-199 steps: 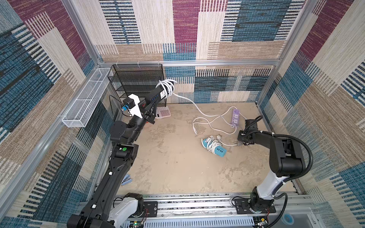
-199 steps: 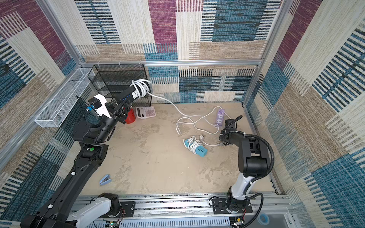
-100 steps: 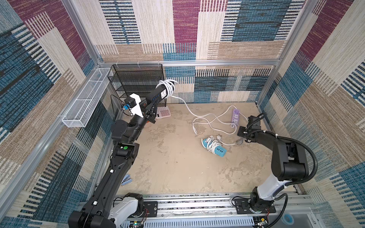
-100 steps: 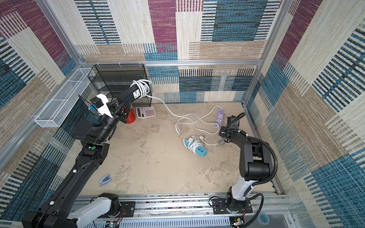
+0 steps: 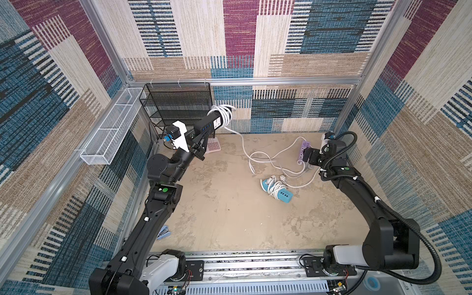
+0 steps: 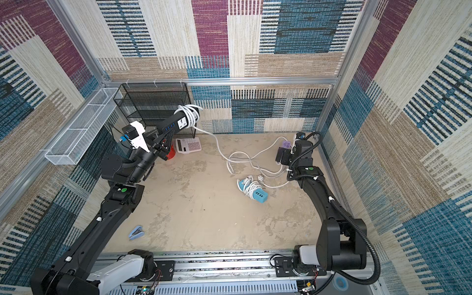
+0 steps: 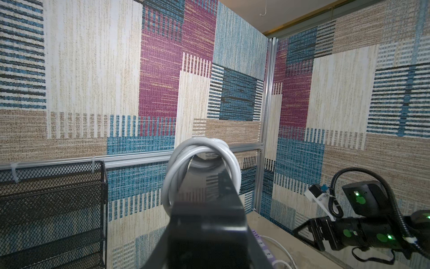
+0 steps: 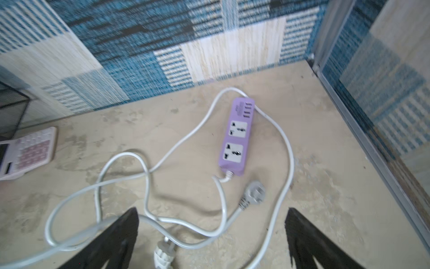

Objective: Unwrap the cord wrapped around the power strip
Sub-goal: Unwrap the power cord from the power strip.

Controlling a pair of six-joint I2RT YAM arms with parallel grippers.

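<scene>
Both top views: the left gripper [image 5: 198,143] is clamped tight on the near end of a black power strip [image 5: 210,124]. It holds the strip raised and slanted above the back-left of the table [image 5: 229,219], probably so the wound turns hang clear of the surface. A white cord [image 5: 224,115] is coiled several times round the strip's far end. 1 strand drops from the coil to loose loops on the table. The right gripper [image 6: 280,156] hovers at the back right, spread wide and empty. It is well apart from the coil and near a purple power strip [image 6: 286,146]. A teal power strip [image 6: 255,194], its own cord wrapped round it, lies between the arms.

Left wrist view: the black power strip [image 7: 207,209] points away from the camera, with the white cord [image 7: 200,160] ringing its far end. The fingers holding it show at the bottom edge, one on each side.

Right wrist view: the right gripper [image 8: 211,235] shows 2 dark fingertips [image 8: 125,235] far apart, with only slack cord loops on the table below them. The purple power strip [image 8: 237,137] lies flat beyond, and a grey plug [image 8: 254,192] sits just beside its cord end. The open jaws look poised to take slack cord and draw turns off.
</scene>
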